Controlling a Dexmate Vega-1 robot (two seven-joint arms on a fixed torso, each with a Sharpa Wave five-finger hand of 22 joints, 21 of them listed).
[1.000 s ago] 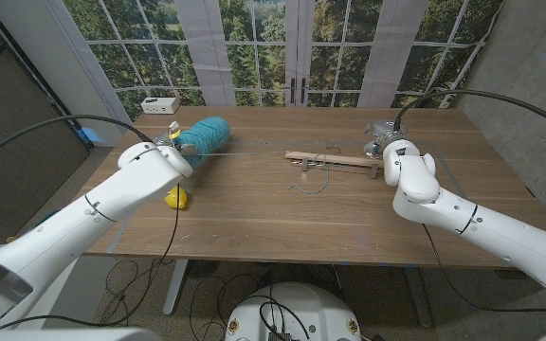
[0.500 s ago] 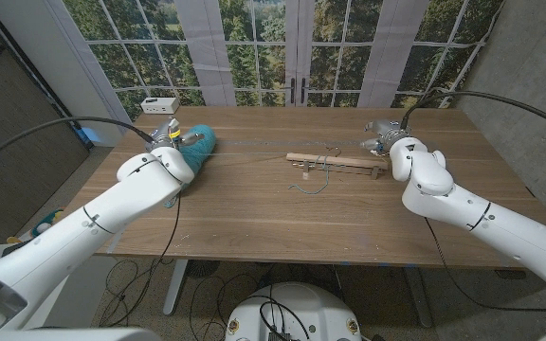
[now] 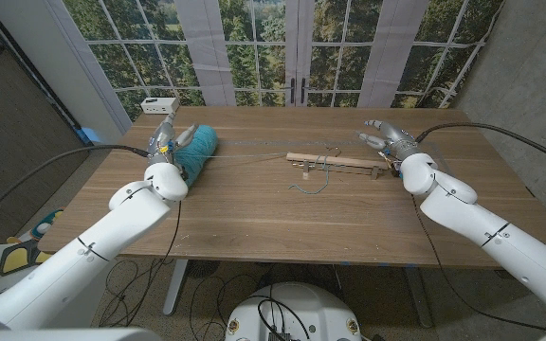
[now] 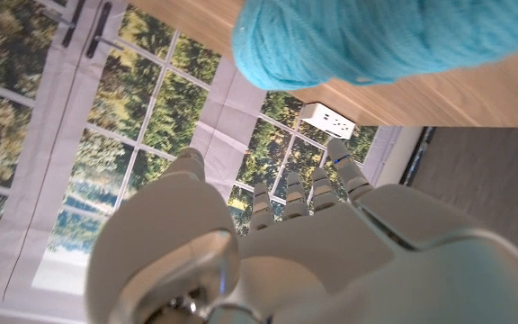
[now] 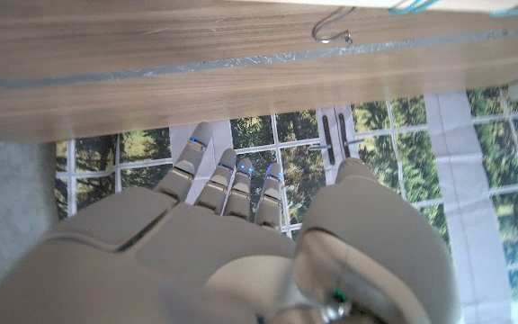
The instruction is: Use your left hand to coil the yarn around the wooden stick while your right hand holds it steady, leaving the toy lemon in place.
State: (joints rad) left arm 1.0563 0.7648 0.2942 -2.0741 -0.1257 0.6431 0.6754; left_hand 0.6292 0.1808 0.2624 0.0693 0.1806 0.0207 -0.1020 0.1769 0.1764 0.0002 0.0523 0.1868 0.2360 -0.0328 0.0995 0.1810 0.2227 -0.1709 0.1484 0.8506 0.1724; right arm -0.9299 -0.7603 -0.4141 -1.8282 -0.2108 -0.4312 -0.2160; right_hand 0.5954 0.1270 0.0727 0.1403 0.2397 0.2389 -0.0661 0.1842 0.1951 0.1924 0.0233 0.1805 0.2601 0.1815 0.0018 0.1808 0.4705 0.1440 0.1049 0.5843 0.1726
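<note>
- Your left hand (image 3: 166,135) hovers at ten o'clock on the tabletop (image 3: 254,208), fingers apart and holding nothing, just beside the teal yarn ball (image 3: 195,148); in the left wrist view the fingers (image 4: 290,193) reach up short of the ball (image 4: 367,40).
- A thin yarn strand (image 3: 254,157) runs from the ball toward the wooden stick (image 3: 335,161), which lies flat at about one o'clock, with loose yarn loops (image 3: 313,180) around its middle.
- Your right hand (image 3: 387,138) hangs spread and empty at two o'clock, just beyond the stick's right end, not touching it.
- A white power strip (image 3: 160,104) sits at the far left corner, behind the ball.
</note>
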